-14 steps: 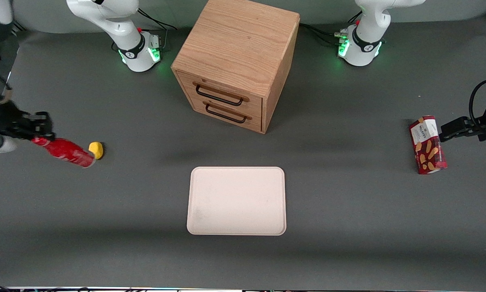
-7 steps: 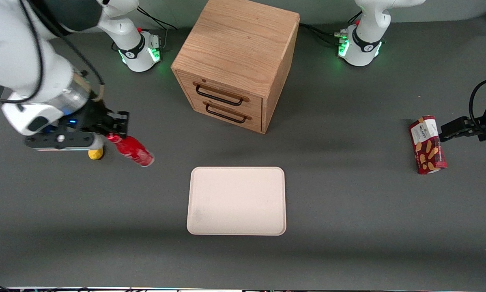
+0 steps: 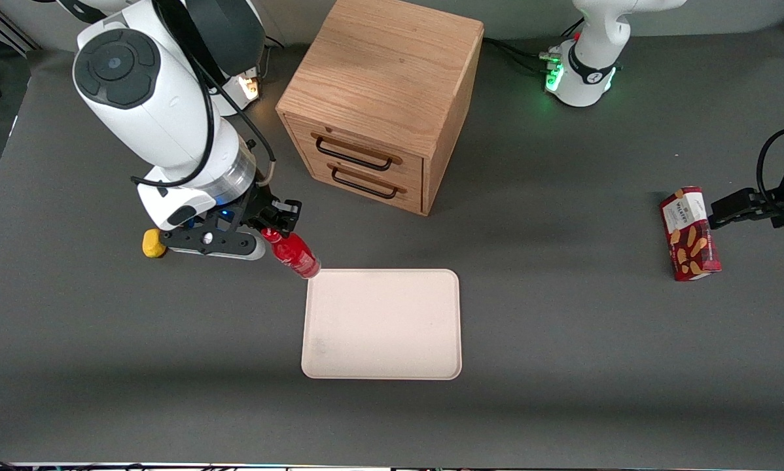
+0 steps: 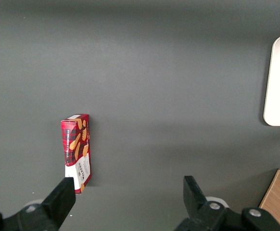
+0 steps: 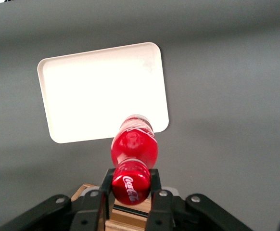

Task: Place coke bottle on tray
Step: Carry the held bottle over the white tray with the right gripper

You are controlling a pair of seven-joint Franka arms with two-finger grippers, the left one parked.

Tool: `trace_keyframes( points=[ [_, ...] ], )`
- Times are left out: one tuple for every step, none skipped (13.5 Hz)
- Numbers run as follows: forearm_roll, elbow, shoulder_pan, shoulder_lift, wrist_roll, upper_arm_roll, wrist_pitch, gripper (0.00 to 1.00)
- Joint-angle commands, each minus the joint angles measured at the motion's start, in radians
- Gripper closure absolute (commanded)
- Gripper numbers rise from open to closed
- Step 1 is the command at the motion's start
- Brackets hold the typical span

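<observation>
My right gripper (image 3: 275, 230) is shut on the cap end of the coke bottle (image 3: 294, 256), a slim glossy red bottle that hangs straight down in the air. The bottle's base points at the corner of the tray (image 3: 382, 324) nearest the working arm and the cabinet. The tray is a flat pale cream-pink rectangle, bare on top. In the right wrist view the bottle (image 5: 133, 144) sits between the two black fingers of the gripper (image 5: 130, 180), with the tray (image 5: 96, 89) below it. An edge of the tray (image 4: 279, 82) shows in the left wrist view.
A wooden two-drawer cabinet (image 3: 382, 98) stands farther from the camera than the tray. A small yellow object (image 3: 152, 243) lies by the working arm's wrist. A red snack box (image 3: 689, 233) lies toward the parked arm's end of the table and shows in the left wrist view (image 4: 76, 151).
The right arm has carried the bottle from the working arm's end of the table toward the tray, past the yellow object. The bottle's base now reaches the tray's corner.
</observation>
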Motion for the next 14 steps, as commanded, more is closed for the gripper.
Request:
trace_keyframes(
  points=[
    [0.013, 0.047, -0.004, 0.05, 0.012, 0.003, 0.006, 0.94],
    [0.013, 0.041, -0.004, 0.07, -0.009, 0.002, 0.021, 0.94],
    [0.013, 0.039, -0.004, 0.091, -0.038, 0.0, 0.035, 0.94],
    [0.011, 0.036, -0.004, 0.114, -0.064, 0.0, 0.047, 0.95],
    [0.011, 0.036, -0.005, 0.137, -0.084, 0.0, 0.065, 0.95],
    [0.01, 0.036, -0.007, 0.16, -0.101, -0.001, 0.085, 0.95],
    [0.007, 0.036, -0.008, 0.188, -0.116, -0.003, 0.102, 0.95],
    [0.004, 0.025, -0.01, 0.213, -0.121, -0.004, 0.128, 0.95],
    [0.002, 0.004, -0.01, 0.225, -0.118, -0.004, 0.169, 0.95],
    [-0.001, -0.025, -0.011, 0.233, -0.118, -0.006, 0.208, 0.95],
    [-0.009, -0.057, -0.011, 0.237, -0.116, -0.007, 0.246, 0.95],
    [-0.033, -0.077, -0.013, 0.246, -0.115, -0.007, 0.28, 0.95],
    [-0.06, -0.082, -0.013, 0.257, -0.113, -0.007, 0.294, 0.95],
    [-0.084, -0.088, -0.013, 0.269, -0.113, -0.007, 0.295, 0.95]
  ],
)
